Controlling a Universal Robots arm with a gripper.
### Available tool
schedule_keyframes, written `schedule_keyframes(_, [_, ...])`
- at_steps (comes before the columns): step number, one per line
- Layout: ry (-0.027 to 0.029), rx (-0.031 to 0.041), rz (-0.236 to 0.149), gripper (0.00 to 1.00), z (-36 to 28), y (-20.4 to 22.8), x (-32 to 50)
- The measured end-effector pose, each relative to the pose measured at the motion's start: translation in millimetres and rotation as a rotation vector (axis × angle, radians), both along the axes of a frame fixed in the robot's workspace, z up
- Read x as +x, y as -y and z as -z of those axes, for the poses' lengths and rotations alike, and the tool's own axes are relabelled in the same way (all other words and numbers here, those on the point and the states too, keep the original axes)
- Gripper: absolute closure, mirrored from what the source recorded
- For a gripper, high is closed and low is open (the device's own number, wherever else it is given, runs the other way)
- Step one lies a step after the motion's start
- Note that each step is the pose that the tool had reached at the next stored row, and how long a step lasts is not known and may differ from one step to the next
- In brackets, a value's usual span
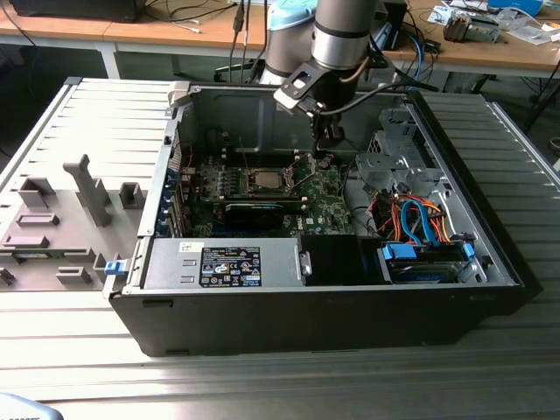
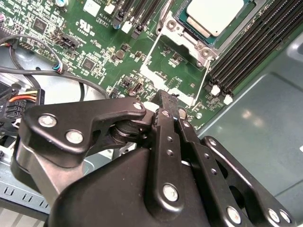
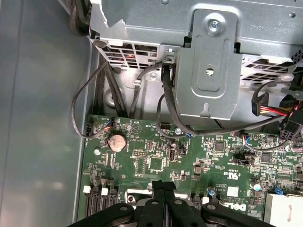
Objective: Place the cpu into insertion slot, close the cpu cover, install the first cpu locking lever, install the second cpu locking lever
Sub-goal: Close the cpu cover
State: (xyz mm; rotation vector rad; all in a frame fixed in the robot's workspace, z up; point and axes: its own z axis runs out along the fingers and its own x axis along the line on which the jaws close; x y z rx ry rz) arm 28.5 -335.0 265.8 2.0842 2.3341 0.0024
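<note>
- Hand (image 3: 163, 184) clenched, fingers pressed together with nothing visible between them, low over the green circuit board (image 3: 151, 163).
- cpu (image 2: 215, 14) lies in the insertion slot (image 2: 204, 49), near the hand.

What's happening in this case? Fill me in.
A robot arm reaches into an open computer case. Its gripper, shut and empty, hangs just over the green board beside the slot. The cpu already sits in the slot, and the cover looks open beside it.
</note>
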Motion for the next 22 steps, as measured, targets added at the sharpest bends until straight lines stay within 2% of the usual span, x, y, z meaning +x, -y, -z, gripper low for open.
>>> schedule_keyframes(13, [-0.0014, 0.0003, 0.0, 0.89, 2.9, -0.5, 7.7])
schedule_keyframes(16, [-0.0034, 0.0, 0.0, 0.89, 5.1, -0.9, 11.6])
schedule_keyframes(22, [-0.0071, 0.0, 0.0, 0.89, 16.1, -1.4, 14.2])
